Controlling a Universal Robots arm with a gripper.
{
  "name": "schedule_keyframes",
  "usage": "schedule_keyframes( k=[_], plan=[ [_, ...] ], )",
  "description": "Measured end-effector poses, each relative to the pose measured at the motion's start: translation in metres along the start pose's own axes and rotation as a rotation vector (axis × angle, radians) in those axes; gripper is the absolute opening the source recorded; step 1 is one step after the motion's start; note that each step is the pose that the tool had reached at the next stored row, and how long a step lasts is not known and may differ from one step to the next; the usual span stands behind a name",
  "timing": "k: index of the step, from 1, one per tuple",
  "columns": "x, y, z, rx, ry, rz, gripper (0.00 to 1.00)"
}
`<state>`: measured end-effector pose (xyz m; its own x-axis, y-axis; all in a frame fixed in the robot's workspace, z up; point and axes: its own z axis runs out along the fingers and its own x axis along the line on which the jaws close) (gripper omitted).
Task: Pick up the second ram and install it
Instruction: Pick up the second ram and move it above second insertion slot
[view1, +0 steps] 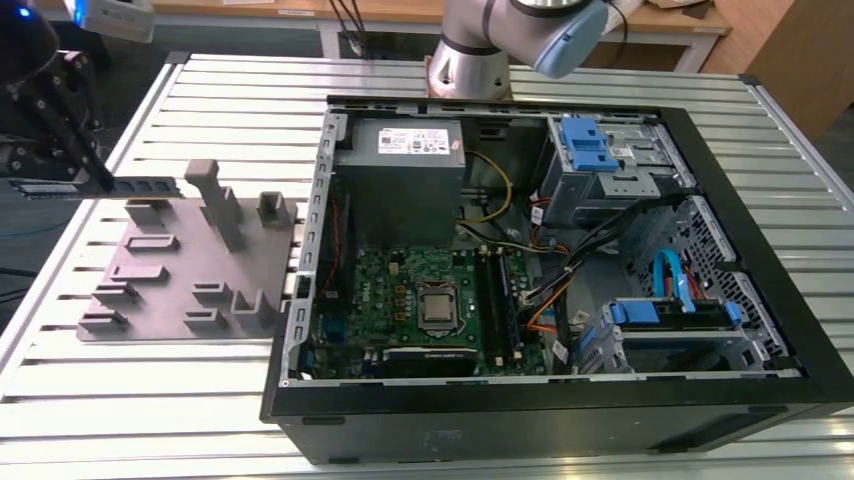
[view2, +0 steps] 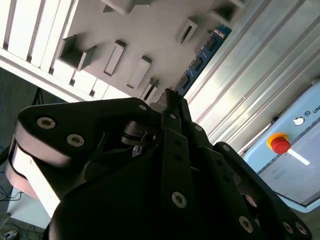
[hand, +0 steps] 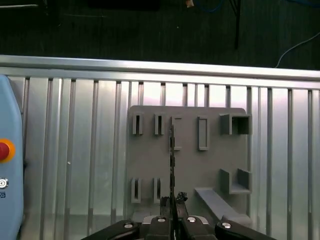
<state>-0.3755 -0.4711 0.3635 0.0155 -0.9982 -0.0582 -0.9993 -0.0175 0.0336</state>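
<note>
The gripper (view1: 96, 184) is clamped narrowly on the middle of the second ram (view1: 147, 185), and the stick juts out level beyond its fingertips. Directly under the tool lies the grey fixture plate (view1: 160, 265) with its upright posts. In the first wrist view the stick (hand: 172, 150) shows edge-on as a dark line. The open computer case (view1: 534, 420) sits well off to the tool's side. The white label (view1: 416, 142) on its power supply has print too small to read. A pale pendant (hand: 10, 165) with a red button (hand: 4, 150) is cut off at the frame edge.

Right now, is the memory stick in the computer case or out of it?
Out. The gripper is shut on the middle of the memory stick, above the grey plate beside the open case.
</note>
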Motion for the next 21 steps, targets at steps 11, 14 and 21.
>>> schedule_keyframes(
  k=[11, 14, 21],
  plan=[
    [0.0008, -0.0503, -0.0016, -0.0007, -0.0001, 0.000, 0.14],
    [0.0010, -0.0638, -0.0021, -0.0009, -0.0001, 0.000, 0.14],
    [0.0015, -0.0955, -0.0032, -0.0017, 0.0000, 0.000, 0.14]
  ],
)
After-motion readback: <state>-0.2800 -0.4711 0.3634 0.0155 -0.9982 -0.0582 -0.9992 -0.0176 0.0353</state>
